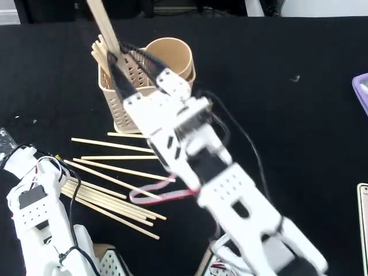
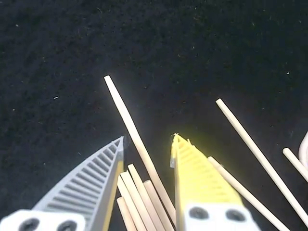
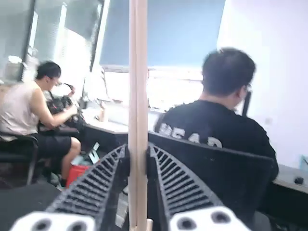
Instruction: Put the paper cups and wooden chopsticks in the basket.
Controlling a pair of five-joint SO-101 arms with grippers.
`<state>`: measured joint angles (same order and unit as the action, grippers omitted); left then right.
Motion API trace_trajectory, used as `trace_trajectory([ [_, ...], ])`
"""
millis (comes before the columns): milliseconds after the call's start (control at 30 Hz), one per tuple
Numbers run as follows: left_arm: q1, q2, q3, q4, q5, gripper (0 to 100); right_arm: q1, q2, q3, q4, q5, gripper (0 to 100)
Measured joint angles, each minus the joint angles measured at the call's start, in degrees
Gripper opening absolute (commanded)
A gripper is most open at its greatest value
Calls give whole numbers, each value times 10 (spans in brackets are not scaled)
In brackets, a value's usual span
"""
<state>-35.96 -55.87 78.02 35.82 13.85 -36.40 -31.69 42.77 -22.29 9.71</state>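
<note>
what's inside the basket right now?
A paper cup and several leaning chopsticks stand in the basket. The right gripper, shut on the held chopsticks, covers the middle, so the floor and any further contents are hidden.

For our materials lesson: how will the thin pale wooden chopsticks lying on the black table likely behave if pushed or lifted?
The thin pale wooden chopsticks look round, so probably roll. All lie straight, suggesting stiffness. Slender, so likely light.

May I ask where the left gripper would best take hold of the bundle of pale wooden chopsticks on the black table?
Probably across the chopstick bundle near mid-length, from above: the sticks lie flat, side by side, so the left gripper can straddle them.
</note>
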Motion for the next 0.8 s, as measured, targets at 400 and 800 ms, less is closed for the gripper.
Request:
trace_trajectory([
  [400,0,0,0,0,0,159,22,239,-115,-6,-4,11],
  [800,0,0,0,0,0,159,21,278,-117,67,-4,139],
])
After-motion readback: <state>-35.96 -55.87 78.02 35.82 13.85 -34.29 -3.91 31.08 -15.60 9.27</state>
